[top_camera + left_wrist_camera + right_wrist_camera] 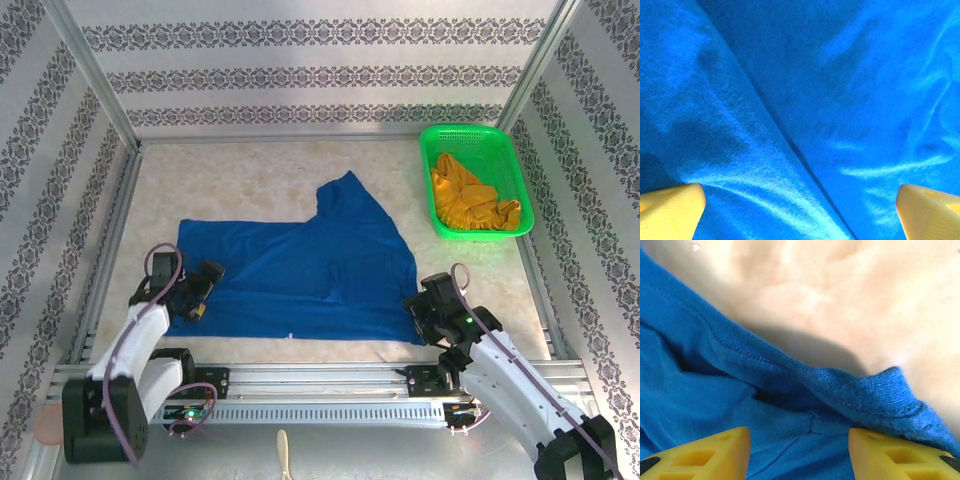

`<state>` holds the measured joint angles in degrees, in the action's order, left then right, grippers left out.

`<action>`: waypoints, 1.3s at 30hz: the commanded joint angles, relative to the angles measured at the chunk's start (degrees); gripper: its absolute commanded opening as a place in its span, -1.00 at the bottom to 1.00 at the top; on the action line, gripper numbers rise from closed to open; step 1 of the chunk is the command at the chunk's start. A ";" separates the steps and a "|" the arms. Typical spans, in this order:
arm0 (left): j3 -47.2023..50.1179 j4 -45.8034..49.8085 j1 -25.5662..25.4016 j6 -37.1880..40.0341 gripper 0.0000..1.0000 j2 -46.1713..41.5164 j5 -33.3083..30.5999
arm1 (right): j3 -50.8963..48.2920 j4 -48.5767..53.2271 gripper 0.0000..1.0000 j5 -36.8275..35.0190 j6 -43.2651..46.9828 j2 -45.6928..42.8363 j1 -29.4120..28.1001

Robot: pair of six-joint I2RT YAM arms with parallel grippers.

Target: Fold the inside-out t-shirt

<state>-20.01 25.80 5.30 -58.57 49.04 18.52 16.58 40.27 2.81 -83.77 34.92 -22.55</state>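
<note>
You are poising the left pincer (800, 212) wide over the t-shirt (300, 275), the right pincer (799, 450) half-open just behind its hem (790, 365), likely for corner grabs.

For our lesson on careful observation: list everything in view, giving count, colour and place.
t-shirt: one, royal blue, spread on the table's middle
basket: one, green, table's far right corner
garment: one, mustard yellow, bunched inside the basket
table: one, beige marbled, under everything
walls: three, white with dark patterned bands, around the table
left gripper: one, yellow fingers, open over the t-shirt's left end
right gripper: one, yellow fingers, open at the t-shirt's near right corner
</note>
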 commanded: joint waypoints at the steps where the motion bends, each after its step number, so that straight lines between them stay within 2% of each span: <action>1: 0.50 15.03 0.23 -3.03 0.99 -8.28 -5.73 | 0.61 8.17 0.13 -3.39 -2.86 -2.18 -1.06; 4: -6.24 15.85 0.62 1.90 0.99 -9.69 -6.96 | 6.24 7.48 0.11 -4.87 1.57 -2.92 -0.88; 8: -20.31 15.24 1.59 13.43 0.99 3.88 -6.76 | 17.61 2.40 0.11 -4.64 14.68 4.77 0.40; 12: -34.84 16.69 2.98 23.86 0.99 21.73 -5.66 | 32.93 -2.06 0.12 -0.71 31.15 20.42 2.51; 16: -45.15 18.18 6.44 29.66 0.99 36.08 -6.12 | 50.43 -2.16 0.14 4.60 45.77 38.50 4.57; 18: -48.96 18.88 8.19 31.26 0.99 41.78 -6.40 | 59.30 -1.20 0.14 7.76 51.53 47.31 5.54; 23: -57.32 21.67 10.30 35.37 0.97 54.66 -8.22 | 78.81 1.79 0.12 9.59 60.33 67.03 6.80; 28: -62.51 22.95 10.78 37.38 0.69 63.67 -9.30 | 93.68 4.61 0.05 10.21 62.69 82.30 8.22; 36: -66.74 22.93 10.78 38.65 0.28 68.53 -9.55 | 105.98 7.34 0.05 11.29 66.03 95.09 9.33; 39: -66.57 22.25 10.78 38.75 -0.10 69.16 -9.38 | 109.79 8.56 0.08 12.45 66.78 98.72 9.47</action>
<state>-85.65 46.11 15.55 -21.45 117.08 9.80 122.28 46.19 13.39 -19.44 131.59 -13.58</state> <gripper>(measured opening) 0.484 0.538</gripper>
